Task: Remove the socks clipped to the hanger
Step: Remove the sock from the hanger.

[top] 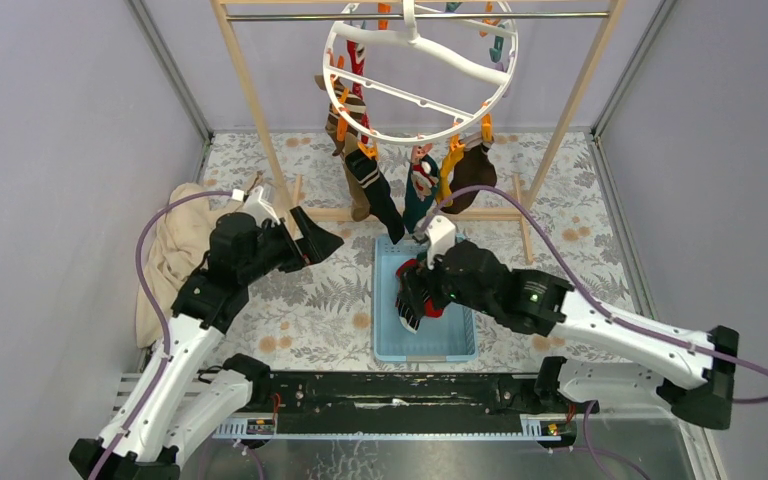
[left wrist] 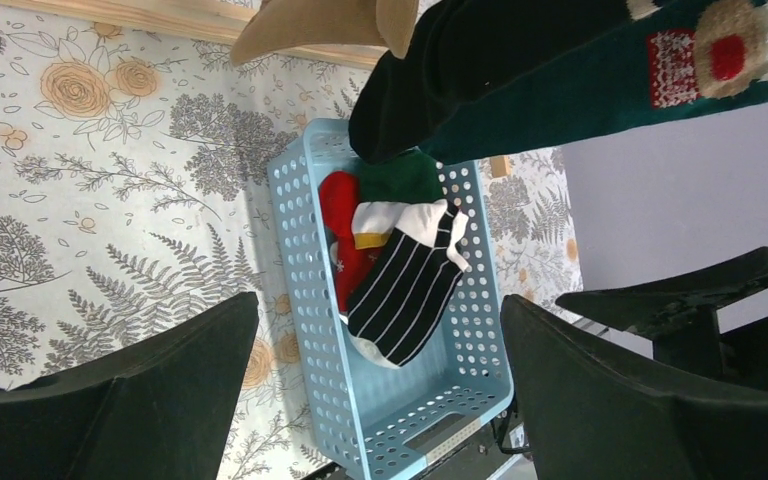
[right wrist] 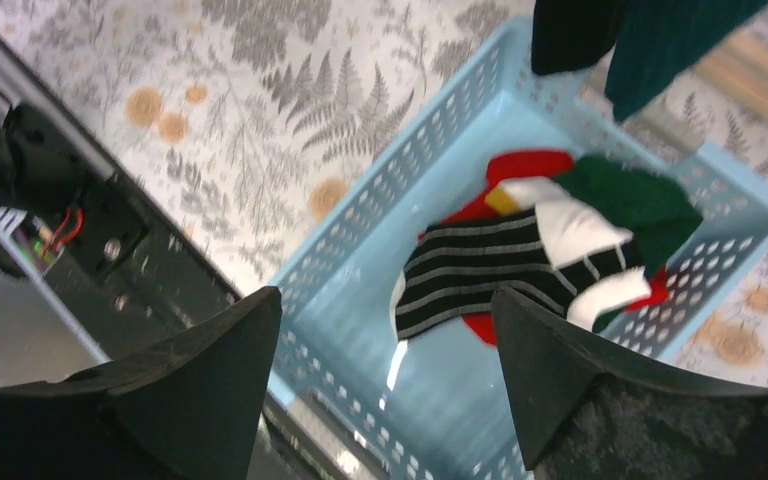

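Socks (right wrist: 470,275) in a heap, one black-and-white striped over red and dark green fabric, straight below right claw (right wrist: 385,293), fingers spread wide, gripping nothing. Around heap, pale blue perforated plastic basket (right wrist: 400,175) on fern-printed surface (top: 300,310). Left claw (left wrist: 378,300) equally wide and empty, off to basket's left, pointed toward it. Farther back, hanging socks (top: 390,195), black, teal, brown, dangling from orange clips (top: 452,165) of round white plastic hanger (top: 440,50). Hook cut off at top edge; rear clips bunched, hard to count. Beige cloth (top: 165,255) half hidden behind left arm (top: 175,350).
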Tool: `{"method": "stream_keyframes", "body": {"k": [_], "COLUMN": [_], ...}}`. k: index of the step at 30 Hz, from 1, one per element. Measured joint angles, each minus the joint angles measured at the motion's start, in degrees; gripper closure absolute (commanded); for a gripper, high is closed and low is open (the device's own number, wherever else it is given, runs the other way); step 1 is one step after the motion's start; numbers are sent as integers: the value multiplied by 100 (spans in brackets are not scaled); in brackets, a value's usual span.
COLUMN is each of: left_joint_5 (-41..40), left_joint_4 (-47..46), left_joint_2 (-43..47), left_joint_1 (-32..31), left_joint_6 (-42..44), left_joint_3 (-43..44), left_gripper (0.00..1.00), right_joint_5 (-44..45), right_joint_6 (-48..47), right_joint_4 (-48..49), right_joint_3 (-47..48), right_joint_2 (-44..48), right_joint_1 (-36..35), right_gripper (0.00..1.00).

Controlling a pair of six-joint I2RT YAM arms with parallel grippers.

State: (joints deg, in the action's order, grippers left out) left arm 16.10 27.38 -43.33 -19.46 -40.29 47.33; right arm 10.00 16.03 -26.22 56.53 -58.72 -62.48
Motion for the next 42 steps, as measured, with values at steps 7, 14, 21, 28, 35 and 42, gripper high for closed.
{"method": "stream_keyframes", "body": {"k": [7,14,21,28,35,42], "left_joint_5": [-7,-4,-2,2,7,57], "left_joint_4": [-79,-229,-260,-339,-448,-492], "left_joint_2": [-162,-192,-210,-210,-236,-247], "left_joint_1": [0,0,0,0,0,0], "left_joint_6": [192,280,361,393,391,387], "left_joint_3": [2,0,0,-57,-98,-120], "left_gripper": [1,1,1,1,1,1], "right_joint_5": [1023,1504,1598,1589,1427,1086], "right_joint_6": [-236,-573,-632,-643,-732,-741], "right_joint_4": [1438,2538,3386,3689,3812,3847], "right_joint_3": [20,420,461,461,481,476], "right_joint_2": [-863,-1919,-2361,-2656,-2776,-2468], "right_joint_1": [-192,-164,284,647,673,673], "right_gripper": [27,33,36,58,85,100]}}
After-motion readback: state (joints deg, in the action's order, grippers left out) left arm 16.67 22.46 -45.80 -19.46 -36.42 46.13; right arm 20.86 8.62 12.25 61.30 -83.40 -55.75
